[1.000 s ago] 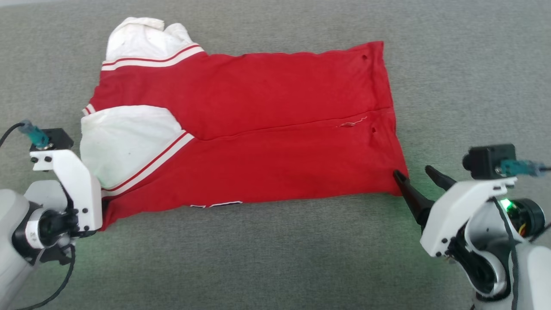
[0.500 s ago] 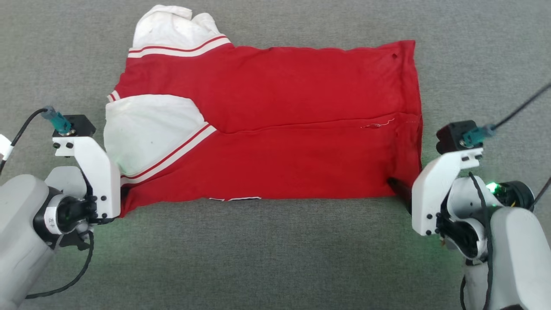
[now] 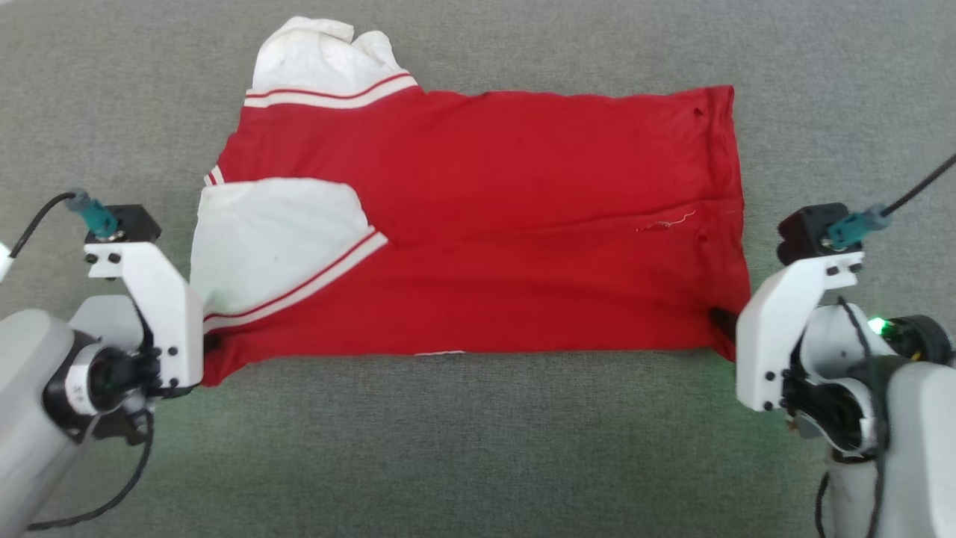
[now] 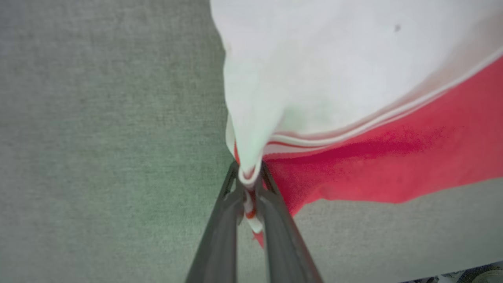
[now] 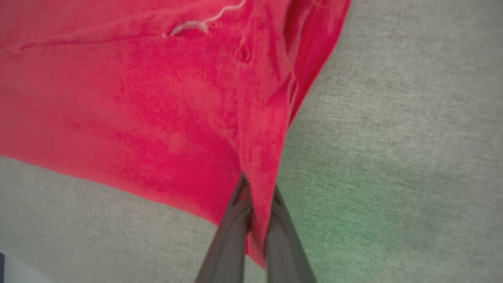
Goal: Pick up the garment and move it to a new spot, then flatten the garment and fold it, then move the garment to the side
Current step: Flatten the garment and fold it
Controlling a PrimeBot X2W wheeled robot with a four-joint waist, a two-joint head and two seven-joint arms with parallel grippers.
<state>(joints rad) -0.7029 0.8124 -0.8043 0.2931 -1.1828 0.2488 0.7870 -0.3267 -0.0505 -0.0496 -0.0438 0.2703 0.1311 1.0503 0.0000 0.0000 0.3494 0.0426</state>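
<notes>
1. The red shirt (image 3: 485, 224) is lying folded lengthwise on the gray surface (image 3: 478, 448), stretching across between the two grippers.
2. The left gripper (image 4: 249, 184) is pinching the shirt's near corner just below the white sleeve (image 4: 334, 70), with striped trim bunching between its jaws.
3. The right gripper (image 5: 257, 192) is pinching the near hem corner at the opposite end, with red cloth squeezing between its jaws.
</notes>
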